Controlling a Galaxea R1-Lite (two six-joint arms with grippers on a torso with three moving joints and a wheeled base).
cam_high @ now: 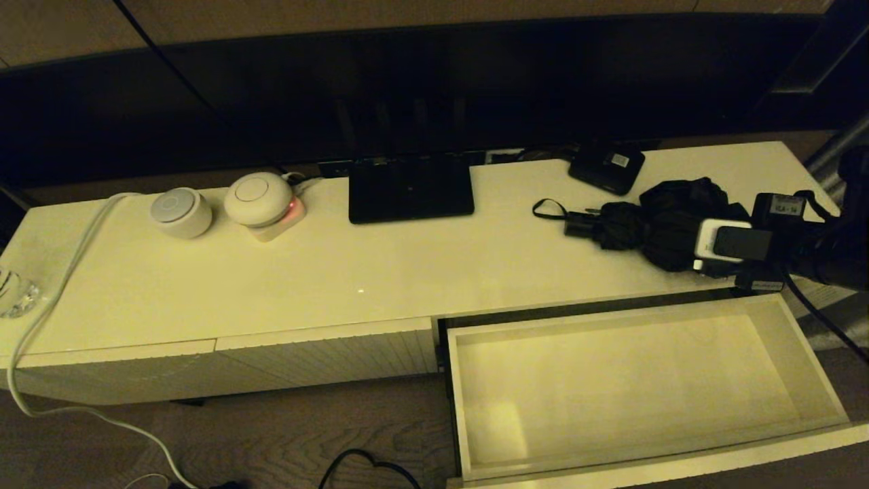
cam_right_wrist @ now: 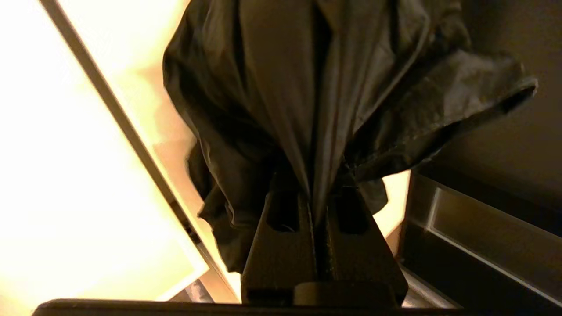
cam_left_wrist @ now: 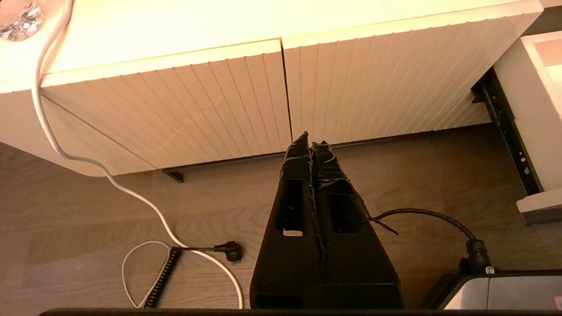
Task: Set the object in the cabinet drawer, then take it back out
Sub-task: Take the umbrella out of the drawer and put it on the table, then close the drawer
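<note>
We see the black compact folding umbrella (cam_high: 662,224) with its loose baggy fabric at the right end of the cream-white cabinet top (cam_high: 339,272), its short handle and wrist loop pointing left. Our right gripper (cam_right_wrist: 314,197) reaches in from the right, its fingers pinched tight on a fold of the umbrella's fabric. Just near of it, the wide shallow cream-white drawer (cam_high: 638,455) stands pulled out, with nothing in it. A small flat black box with a white label (cam_high: 606,166) lies on the top just beyond the umbrella. Our left gripper (cam_left_wrist: 311,147) hangs low in front of the ribbed cream panels (cam_left_wrist: 263,96) on the left, over the wooden floor (cam_left_wrist: 88,228), its fingers pressed together and holding nothing.
</note>
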